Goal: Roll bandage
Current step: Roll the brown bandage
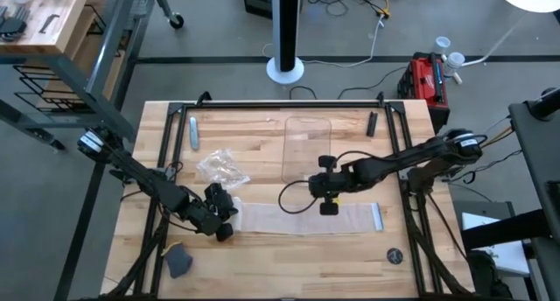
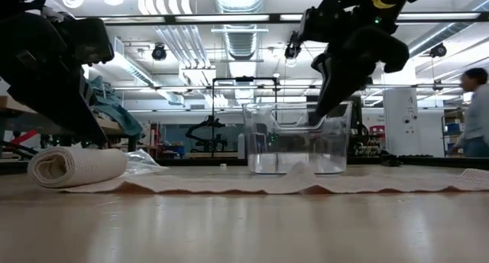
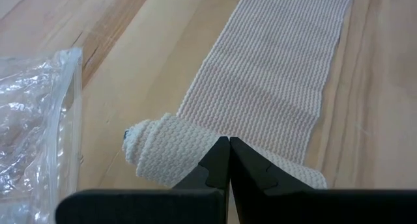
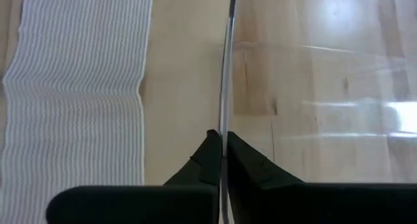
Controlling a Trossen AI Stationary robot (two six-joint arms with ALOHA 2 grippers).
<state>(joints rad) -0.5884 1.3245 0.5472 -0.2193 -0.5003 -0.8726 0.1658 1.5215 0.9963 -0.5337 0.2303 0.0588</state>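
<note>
The bandage (image 1: pixel 306 218) lies as a flat whitish strip along the near part of the table. Its left end is wound into a small roll (image 3: pixel 166 146) that rests on the wood. In the low view the roll (image 2: pixel 76 165) lies at the strip's left end. My left gripper (image 3: pixel 229 144) is shut, and its tips sit over the roll's middle. The gripper (image 1: pixel 226 218) covers the roll from above. The clear tray (image 1: pixel 306 148) stands on the table beyond the strip. My right gripper (image 4: pixel 223 136) is shut on the tray's near wall. My left gripper lays its shut fingers (image 3: pixel 215 162) against the top of the roll's middle (image 3: pixel 195 149), slanting down from the table's left. The roll lies on the table, and the flat strip (image 3: pixel 273 74) runs away beyond it. The fingers hide the exact spot of touch. My right gripper pinches the tray's near wall at its upper rim (image 4: pixel 226 87), one finger inside the tray and one outside. The fingers point down from above (image 2: pixel 332 102). The tray stands upright with its bottom on the table.
A crinkled clear plastic wrapper (image 1: pixel 219 168) lies just beyond the roll, close to my left gripper. A grey object (image 1: pixel 179 262) sits near the front left. A metal piece (image 1: pixel 193 130) lies at the far left. A person (image 2: pixel 474 110) stands in the room behind.
</note>
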